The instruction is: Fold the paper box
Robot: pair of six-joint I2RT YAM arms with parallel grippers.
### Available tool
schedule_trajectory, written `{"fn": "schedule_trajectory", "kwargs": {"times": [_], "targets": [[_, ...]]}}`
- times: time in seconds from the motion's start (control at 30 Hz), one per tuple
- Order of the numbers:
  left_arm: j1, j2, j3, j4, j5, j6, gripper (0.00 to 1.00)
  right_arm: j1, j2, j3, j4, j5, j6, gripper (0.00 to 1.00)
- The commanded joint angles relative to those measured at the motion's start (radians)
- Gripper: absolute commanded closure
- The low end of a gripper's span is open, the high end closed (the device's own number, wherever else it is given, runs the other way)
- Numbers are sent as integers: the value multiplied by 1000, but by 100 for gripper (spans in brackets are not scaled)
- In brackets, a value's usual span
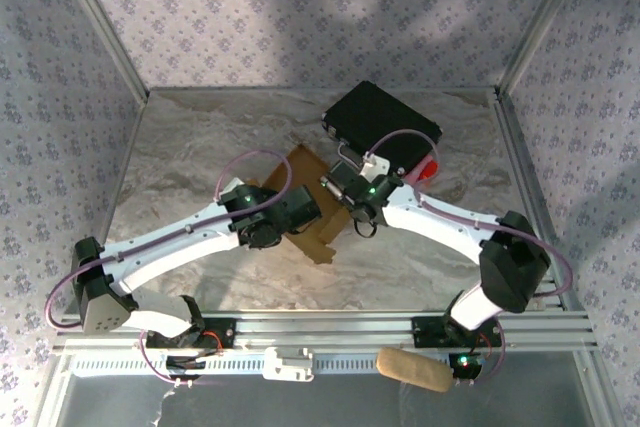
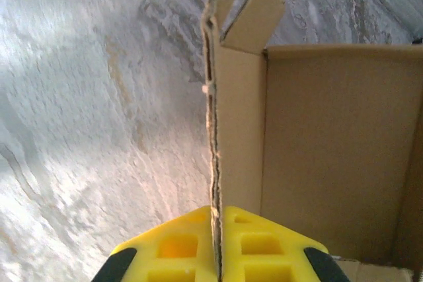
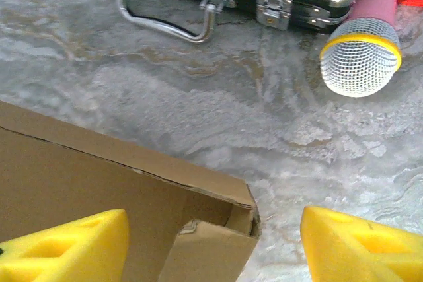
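On the marbled table (image 1: 200, 147), left pincer (image 2: 217, 249) pinches the tan paper box (image 2: 330, 150) wall; right pincer (image 3: 215, 236) gapes wide.

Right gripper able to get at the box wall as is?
Probably yes: the right gripper is open, the paper box corner lies between its fingers, and nothing blocks it. The left gripper clamps another wall.

Bench (image 1: 200, 147) w/ grey-white marbled top is carrying 4 items. Black case (image 1: 385, 122) w/ metal handle is lying far right-centre. Pink mic (image 3: 360, 54), silver mesh head, is lying just beside case's near side. Tan paper box (image 1: 303, 165) is sitting mid-bench, apart from case.
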Motion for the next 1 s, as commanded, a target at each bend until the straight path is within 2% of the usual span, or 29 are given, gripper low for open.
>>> {"fn": "schedule_trajectory", "kwargs": {"times": [0.0,0.03,0.13,0.17,0.2,0.3,0.37,0.47,0.5,0.6,0.73,0.83,0.97], "targets": [[43,-11,55,18,-61,338,100,-6,-107,54,-44,1,-3,29],[73,-17,60,37,-36,434,100,-20,-127,49,-29,-13,-31,30],[156,-50,74,114,53,857,100,-84,-199,-8,39,-82,-154,30],[180,-63,74,147,67,1007,100,-114,-229,-38,102,-129,-214,29],[214,-72,74,171,140,1156,100,-144,-261,-76,169,-198,-279,28],[348,-55,119,141,218,1425,100,-267,-338,-188,380,-488,-442,25],[393,-25,150,147,269,1593,100,-325,-356,-220,431,-627,-525,21],[421,62,258,115,329,1800,100,-367,-351,-223,427,-752,-619,20],[421,103,301,94,386,1878,100,-376,-347,-226,422,-776,-638,21],[421,216,411,26,482,2046,100,-387,-332,-239,413,-806,-648,23],[422,326,505,-41,498,2193,100,-362,-324,-296,464,-772,-642,25],[418,367,516,10,442,2283,100,-335,-285,-325,481,-734,-628,26],[408,402,572,96,391,2254,67,-287,-193,-316,494,-727,-668,28]]}}
